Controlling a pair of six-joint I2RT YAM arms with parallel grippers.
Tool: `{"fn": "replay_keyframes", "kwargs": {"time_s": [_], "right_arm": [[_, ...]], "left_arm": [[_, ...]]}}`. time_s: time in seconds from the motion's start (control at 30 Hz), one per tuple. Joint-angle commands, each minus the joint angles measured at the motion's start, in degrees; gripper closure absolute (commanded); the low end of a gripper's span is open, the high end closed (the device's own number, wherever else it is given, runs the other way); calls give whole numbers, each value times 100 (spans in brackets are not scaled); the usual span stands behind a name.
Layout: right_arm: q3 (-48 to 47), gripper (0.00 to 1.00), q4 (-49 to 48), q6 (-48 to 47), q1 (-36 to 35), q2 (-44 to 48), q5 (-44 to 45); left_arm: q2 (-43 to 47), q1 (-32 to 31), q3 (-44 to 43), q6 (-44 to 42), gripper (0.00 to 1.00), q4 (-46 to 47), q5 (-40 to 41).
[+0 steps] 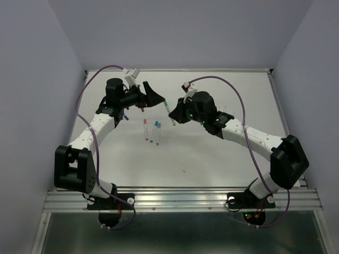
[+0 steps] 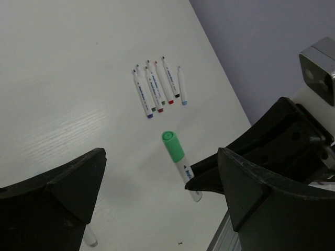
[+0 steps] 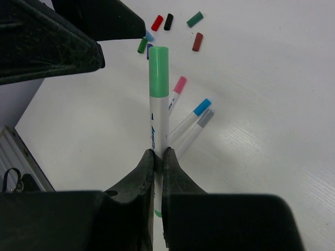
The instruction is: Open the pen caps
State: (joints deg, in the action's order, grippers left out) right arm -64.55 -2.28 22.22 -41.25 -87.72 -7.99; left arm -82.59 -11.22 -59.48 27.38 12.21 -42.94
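Note:
My right gripper (image 3: pixel 158 152) is shut on the white barrel of a green-capped pen (image 3: pixel 158 104) and holds it above the table; the cap (image 3: pixel 158 70) is on. In the top view this pen (image 1: pixel 168 112) points toward my left gripper (image 1: pixel 145 100). My left gripper (image 2: pixel 162 201) is open, its jaws wide apart, with the green cap (image 2: pixel 173 146) just beyond them. Several loose caps lie together, among them red (image 3: pixel 157 22), black (image 3: pixel 168 21) and brown (image 3: pixel 197 41). Three capped pens, pink (image 3: pixel 179 84), blue (image 3: pixel 201 106) and grey (image 3: pixel 205 117), lie under the held pen.
Several uncapped white pens (image 2: pixel 157 86) lie in a row on the white table (image 2: pixel 63 78). The three capped pens show mid-table in the top view (image 1: pixel 152 131). A metal rail (image 1: pixel 180 198) edges the table's near side; walls close off the other sides.

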Motion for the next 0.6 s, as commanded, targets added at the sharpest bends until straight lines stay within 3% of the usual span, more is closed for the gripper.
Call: {"fn": "replay_keyframes", "kwargs": {"time_s": [0.0,0.33,0.43,0.57], "right_arm": [[-180,99,-527,-112,82,10,-344],[-356,99,-905,-60,83,-104,-668],[-374,99,-914,-60,83,-131,-704],[-347,99,-984,-68,83,-131,-801]], "left_arm": [[217,-205,-177,294,1,730,-259],[6,-345,-265,435,7,853,-268],[-29,-345,-301,461,12,871,-268],[-38,-380,-301,488,27,941,-294]]}}
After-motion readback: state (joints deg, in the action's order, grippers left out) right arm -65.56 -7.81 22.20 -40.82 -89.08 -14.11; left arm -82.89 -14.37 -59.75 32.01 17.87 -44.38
